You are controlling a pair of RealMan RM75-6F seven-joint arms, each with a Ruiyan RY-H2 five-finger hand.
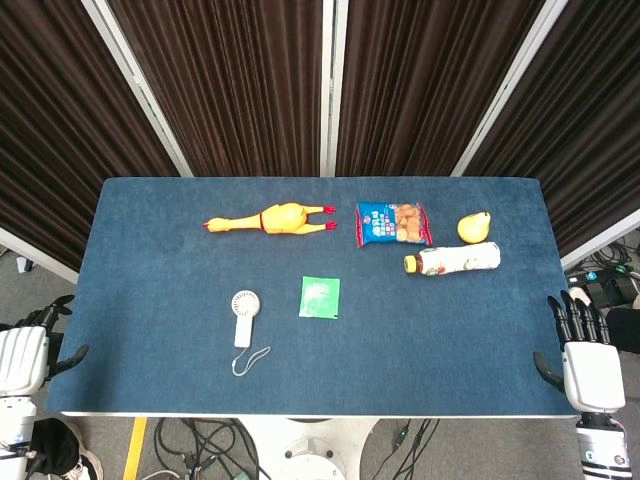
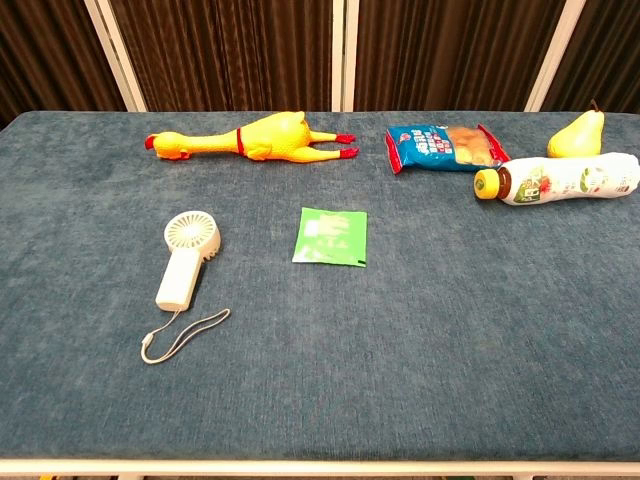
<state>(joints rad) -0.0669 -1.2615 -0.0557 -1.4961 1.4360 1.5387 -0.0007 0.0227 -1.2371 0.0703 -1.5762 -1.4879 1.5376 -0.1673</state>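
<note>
My left hand [image 1: 28, 345] hangs beside the table's left front corner, fingers spread, holding nothing. My right hand [image 1: 583, 350] stands off the right front corner, fingers apart and empty. Neither hand appears in the chest view. On the blue table [image 1: 150, 290] lie a yellow rubber chicken [image 1: 272, 219] [image 2: 255, 139], a blue snack bag [image 1: 392, 223] [image 2: 442, 147], a yellow pear [image 1: 474, 227] [image 2: 578, 132], a bottle on its side [image 1: 455, 260] [image 2: 560, 180], a green packet [image 1: 320, 297] [image 2: 331, 236] and a white handheld fan [image 1: 243, 317] [image 2: 187, 258] with a wrist cord. The fan is nearest my left hand, the bottle nearest my right.
Dark curtains with white frame posts [image 1: 328, 85] stand behind the table. Cables [image 1: 215, 445] lie on the floor below the front edge. A yellow floor stripe [image 1: 135, 448] shows at the lower left.
</note>
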